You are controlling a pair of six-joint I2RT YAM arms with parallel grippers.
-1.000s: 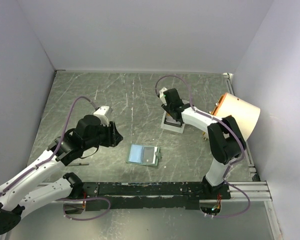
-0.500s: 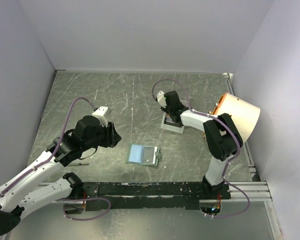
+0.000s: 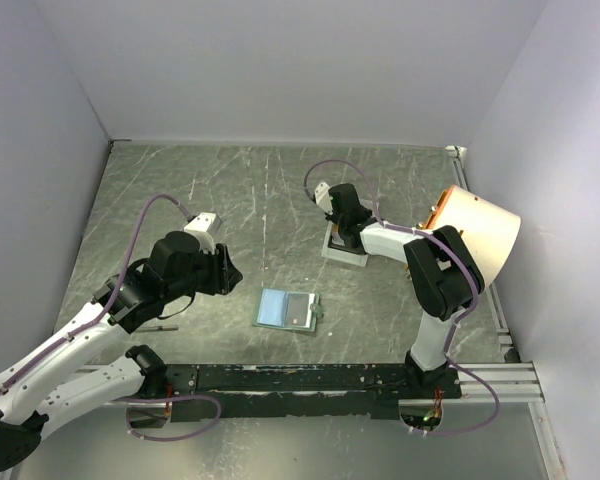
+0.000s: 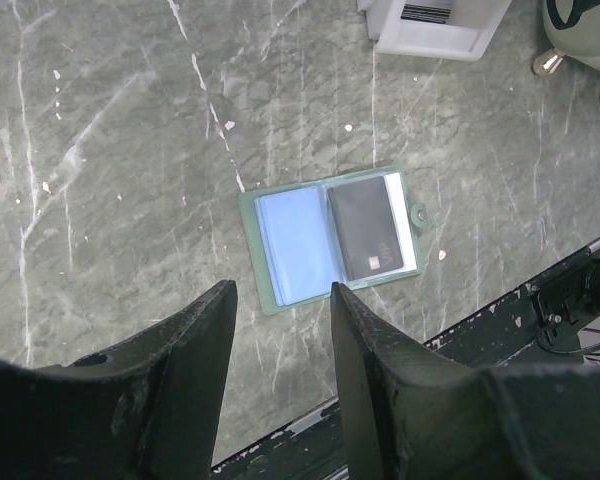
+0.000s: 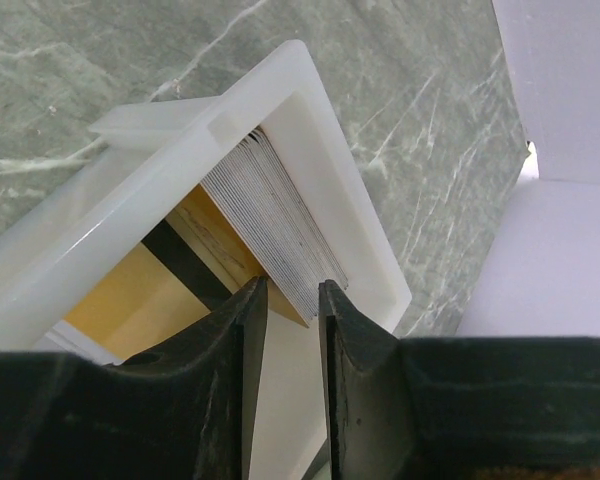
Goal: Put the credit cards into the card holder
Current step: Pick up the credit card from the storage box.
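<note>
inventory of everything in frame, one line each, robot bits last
card holder: one, sage green outside and pale blue inside, lying open on the table near the front edge.
dark card: one, black-grey, in the holder's right-hand pocket.
stacked cards: count not readable, pale edges with a gold-orange face and a dark stripe, packed in the tray.
tray: one, white, just right of centre.
tan round object: one, tan with an orange rim, at the table's right edge.
table: one, dark green marbled.
left fingers: two, black, apart and empty, above the card holder.
right fingers: two, black, narrowly apart, at the stacked cards.
</note>
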